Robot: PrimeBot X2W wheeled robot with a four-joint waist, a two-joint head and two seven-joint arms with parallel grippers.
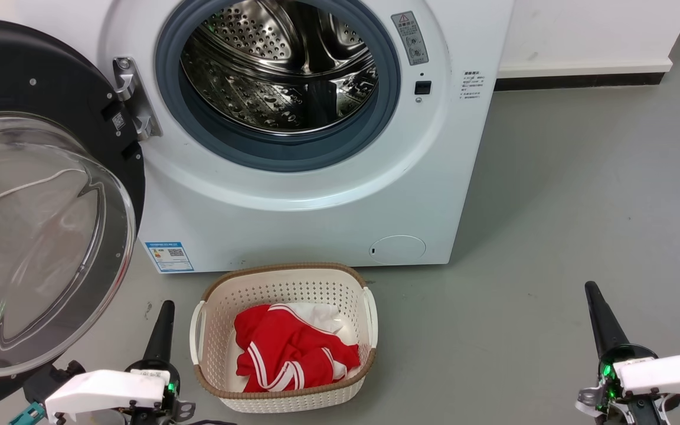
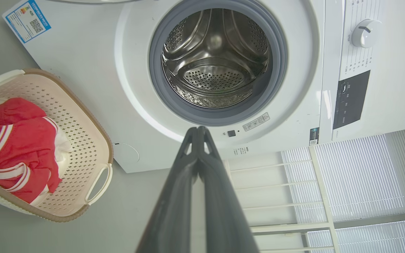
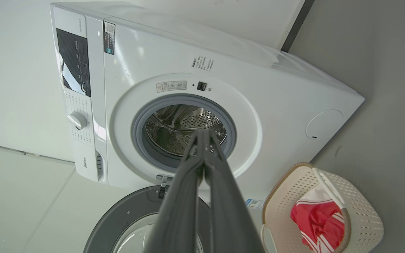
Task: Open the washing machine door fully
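Washing machine door (image 1: 39,236): swung wide on its hinge (image 1: 133,97), standing out at the left of the washing machine (image 1: 293,206). Its glass bowl faces the head camera. The drum mouth and grey seal are fully exposed. Looks at or near full swing, though its far edge runs out of the head view.

Left claw (image 2: 199,130): fingers pressed together, holding nothing, low beside the door's bottom rim and not touching it. Right claw (image 3: 202,131): also pressed together and empty, well off to the right over the floor (image 1: 552,236).

Handling, my reading: the door is stiff and fairly heavy with that thick glass, and it moves only along the hinge arc. The glossy black ring is probably slick, so a pinch may slip. A flat push on the ring near the edge farthest from the hinge gives the best leverage. Stay off the glass bowl.

Basket (image 1: 284,273) with a red garment (image 1: 293,354) sits on the floor just in front of the machine, clear of the door.
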